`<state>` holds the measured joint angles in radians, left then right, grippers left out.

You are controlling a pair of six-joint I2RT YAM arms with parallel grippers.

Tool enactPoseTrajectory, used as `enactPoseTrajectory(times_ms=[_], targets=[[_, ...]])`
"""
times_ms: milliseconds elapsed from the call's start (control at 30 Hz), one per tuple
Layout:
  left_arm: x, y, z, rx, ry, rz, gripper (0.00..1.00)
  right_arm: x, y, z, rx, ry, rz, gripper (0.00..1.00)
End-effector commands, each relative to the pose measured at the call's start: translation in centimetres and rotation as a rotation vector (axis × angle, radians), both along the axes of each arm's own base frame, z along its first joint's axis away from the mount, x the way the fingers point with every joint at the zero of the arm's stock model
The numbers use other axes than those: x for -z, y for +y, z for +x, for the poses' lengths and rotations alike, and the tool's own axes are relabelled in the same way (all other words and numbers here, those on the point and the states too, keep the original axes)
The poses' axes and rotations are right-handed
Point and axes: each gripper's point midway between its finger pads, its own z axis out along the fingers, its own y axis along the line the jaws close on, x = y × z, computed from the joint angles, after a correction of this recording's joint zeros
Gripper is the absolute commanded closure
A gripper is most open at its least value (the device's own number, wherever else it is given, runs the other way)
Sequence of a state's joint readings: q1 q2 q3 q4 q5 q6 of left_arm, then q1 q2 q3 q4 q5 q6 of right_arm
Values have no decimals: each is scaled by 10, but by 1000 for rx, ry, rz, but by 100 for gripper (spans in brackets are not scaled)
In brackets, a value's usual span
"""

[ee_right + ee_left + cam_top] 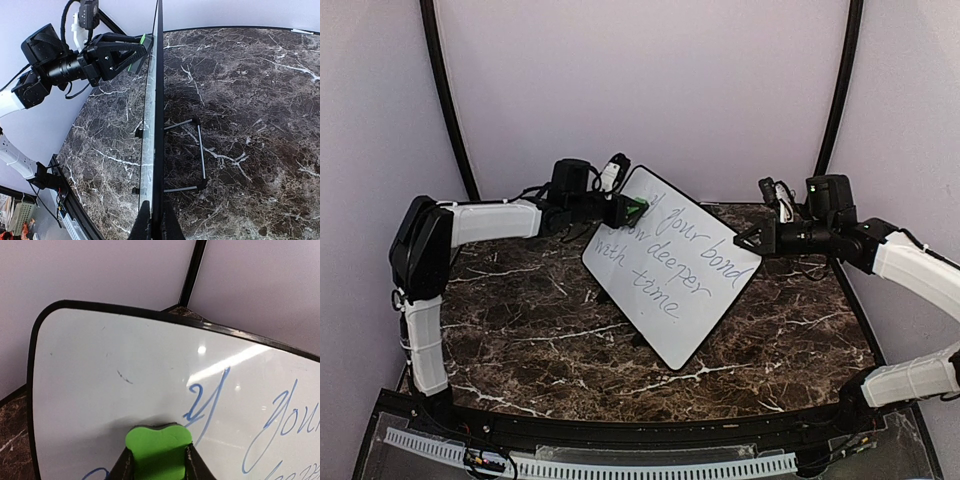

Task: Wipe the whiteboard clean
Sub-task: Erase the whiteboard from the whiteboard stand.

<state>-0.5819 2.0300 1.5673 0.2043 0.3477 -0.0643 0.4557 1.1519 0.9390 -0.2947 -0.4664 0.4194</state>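
I am wiping the whiteboard's (705, 318) top corner, with most of the writing left to clear.
On the table (520, 330), the board is standing tilted at the centre of the overhead frame. My right gripper (748, 240) is clenching its edge at centre right, while my left gripper (628, 210) is grasping the green eraser (157, 452) and pressing it to the upper-left corner. That corner is looking nearly clean, I judge; "your bond", "deeper" and "with time" are waiting in blue handwriting.

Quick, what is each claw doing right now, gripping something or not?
Left gripper: shut on the green eraser.
Right gripper: shut on the whiteboard edge.
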Motion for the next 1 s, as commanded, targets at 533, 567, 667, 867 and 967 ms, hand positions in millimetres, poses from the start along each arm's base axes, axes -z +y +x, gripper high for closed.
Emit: enactPoseTrajectory(times_ms=[533,567,667,867,967], targets=[[12,2,-18,-5,90,19,85,-31,29,-22,-213,-159,17,100],[11,0,-17,-2,88,17,84,-31,29,-22,-213,-159,17,100],[0,-8,-11,13,69,3,84,-30,29,-23,-214,-156,15,100],[6,-8,-13,10,90,21,85,-30,28,-23,-211,-161,13,100],[15,-2,-22,0,114,13,85,-28,28,-23,-211,-158,12,100]])
